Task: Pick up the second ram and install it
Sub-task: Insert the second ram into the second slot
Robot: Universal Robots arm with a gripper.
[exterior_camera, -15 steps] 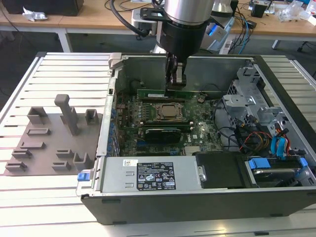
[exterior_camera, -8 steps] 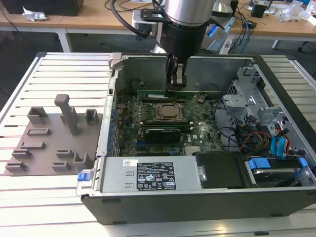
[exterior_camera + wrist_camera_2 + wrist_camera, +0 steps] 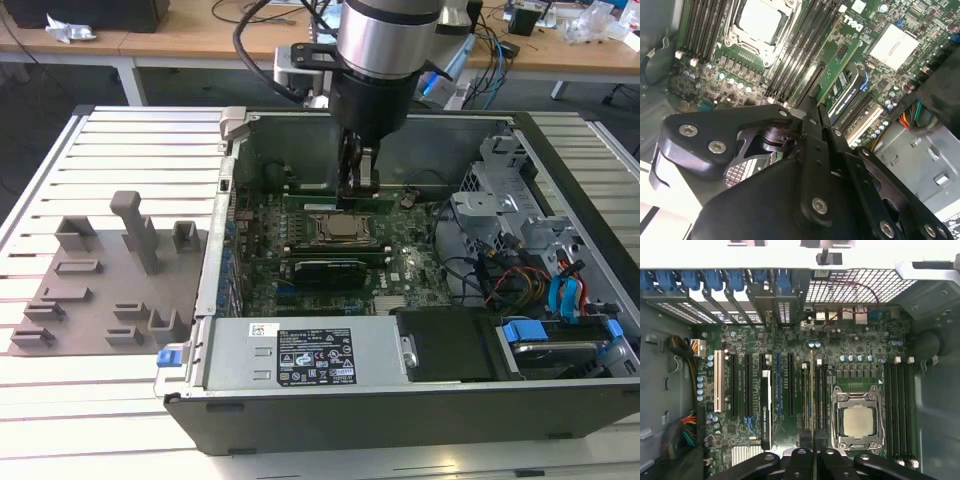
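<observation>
My gripper [image 3: 358, 192] reaches down into the open computer case, over the motherboard just beyond the CPU socket [image 3: 340, 228]. It is shut on the second ram [image 3: 310, 201], a long green strip lying level along the slot rails. In the first wrist view the ram [image 3: 812, 405] shows edge-on as a thin line running out from the gripper [image 3: 812, 461], over the black slots beside the CPU socket [image 3: 856, 421]. In the second wrist view a green strip with dark chips [image 3: 839, 75] lies right by the gripper [image 3: 814, 107]. I cannot tell whether the ram sits in a slot.
Another green module [image 3: 325, 250] stands in a slot on the near side of the CPU, with a black card [image 3: 325, 268] beside it. The power supply [image 3: 300, 355] fills the near case edge. Drive cage and cables [image 3: 540, 260] crowd the exterior view's right. A grey fixture plate [image 3: 110, 270] lies outside on the left.
</observation>
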